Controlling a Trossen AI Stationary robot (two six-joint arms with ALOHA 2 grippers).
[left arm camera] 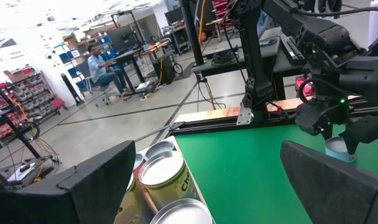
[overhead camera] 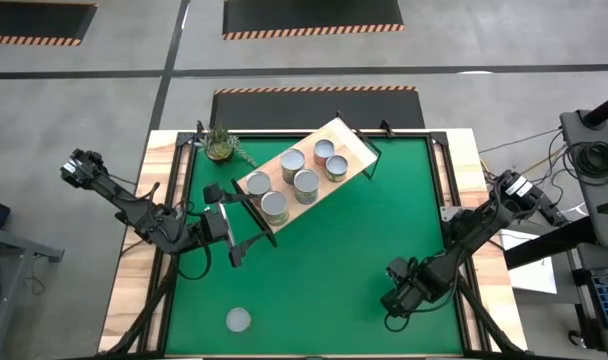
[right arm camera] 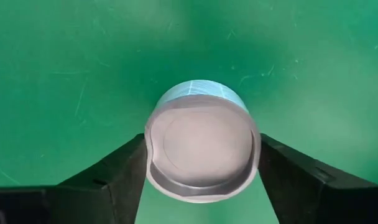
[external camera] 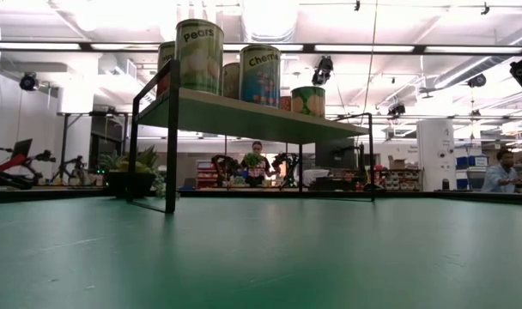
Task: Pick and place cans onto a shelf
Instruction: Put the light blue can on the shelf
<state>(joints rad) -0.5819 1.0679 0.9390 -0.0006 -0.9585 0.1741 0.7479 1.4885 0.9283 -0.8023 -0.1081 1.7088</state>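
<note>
The light-wood shelf [overhead camera: 349, 135] stands slanted at the far middle of the green mat, with several silver-topped cans [overhead camera: 305, 183] on it. One can [overhead camera: 239, 320] stands alone near the mat's front edge. Another can [right arm camera: 201, 146], with a pale blue side, stands upright on the mat at the right front. My right gripper [right arm camera: 201, 174] comes down over it and is shut on it; in the high view the gripper [overhead camera: 399, 295] hides this can. My left gripper [overhead camera: 232, 240] hangs open beside the shelf's near left end and holds nothing. My right gripper pinches the can's round side wall [right arm camera: 153, 155] between its two fingers, one finger on each opposite side, just below the top rim. The fingers point steeply down from above. The can stands upright with its bottom on the mat [right arm camera: 64, 74].
A small potted plant [overhead camera: 221, 145] stands at the mat's far left corner, next to the shelf. Wooden table borders [overhead camera: 464, 160] frame the mat. The mat's middle and near part is bare green. People [left arm camera: 102, 62] sit in the room beyond the table.
</note>
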